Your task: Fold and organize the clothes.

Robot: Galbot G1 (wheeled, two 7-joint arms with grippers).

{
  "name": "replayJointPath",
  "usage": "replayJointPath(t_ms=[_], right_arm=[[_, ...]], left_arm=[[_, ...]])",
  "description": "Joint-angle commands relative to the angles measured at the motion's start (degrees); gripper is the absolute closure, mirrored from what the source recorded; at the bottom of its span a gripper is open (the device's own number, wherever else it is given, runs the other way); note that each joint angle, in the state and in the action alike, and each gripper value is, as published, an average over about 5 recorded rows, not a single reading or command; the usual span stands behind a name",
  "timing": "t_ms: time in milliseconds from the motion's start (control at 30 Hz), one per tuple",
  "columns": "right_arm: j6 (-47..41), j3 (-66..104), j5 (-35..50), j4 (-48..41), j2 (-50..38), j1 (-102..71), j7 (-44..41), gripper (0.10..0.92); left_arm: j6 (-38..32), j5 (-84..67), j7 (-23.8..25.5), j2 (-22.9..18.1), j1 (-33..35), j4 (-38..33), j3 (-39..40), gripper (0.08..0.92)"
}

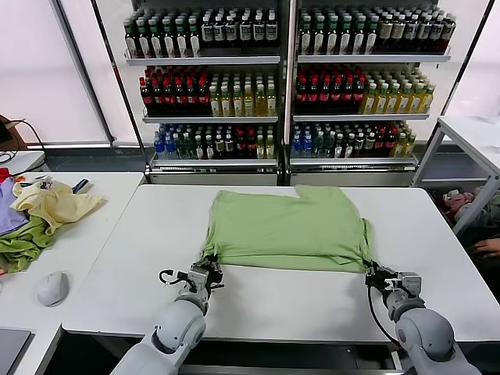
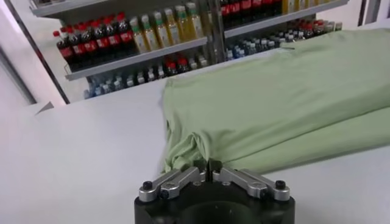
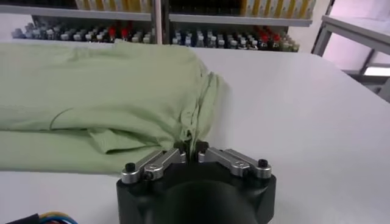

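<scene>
The light green shirt (image 1: 287, 228) lies folded flat on the white table (image 1: 117, 273), its near edge towards me. My left gripper (image 1: 209, 271) is shut on the shirt's near left corner; in the left wrist view (image 2: 209, 169) the fabric (image 2: 280, 103) bunches between the closed fingers. My right gripper (image 1: 370, 270) is shut on the near right corner; in the right wrist view (image 3: 189, 148) a pinch of shirt (image 3: 103, 97) runs between its fingertips. The buttons and printed patch are hidden.
A second table on the left holds a pale yellow garment (image 1: 53, 205), a darker green one (image 1: 23, 246), a purple one (image 1: 8, 212) and a white mouse (image 1: 53, 287). Shelves of bottles (image 1: 281, 78) stand behind. A white rack (image 1: 469, 148) is at the right.
</scene>
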Motion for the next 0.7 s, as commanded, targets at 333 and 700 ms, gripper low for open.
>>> replayJointPath(t_ms=[333, 700], right_arm=[[-0.6, 9.7, -0.3, 16.3, -5.0, -21.2, -1.7, 0.859], [-1.0, 14.0, -2.7, 15.9, -7.7, -24.6, -4.6, 0.859]], left_arm=[[-0.1, 5.2, -0.7, 4.3, 26.7, -27.3, -4.1, 0.900], [-0.1, 7.1, -0.7, 3.9, 32.1, -33.9, -4.8, 0.900]])
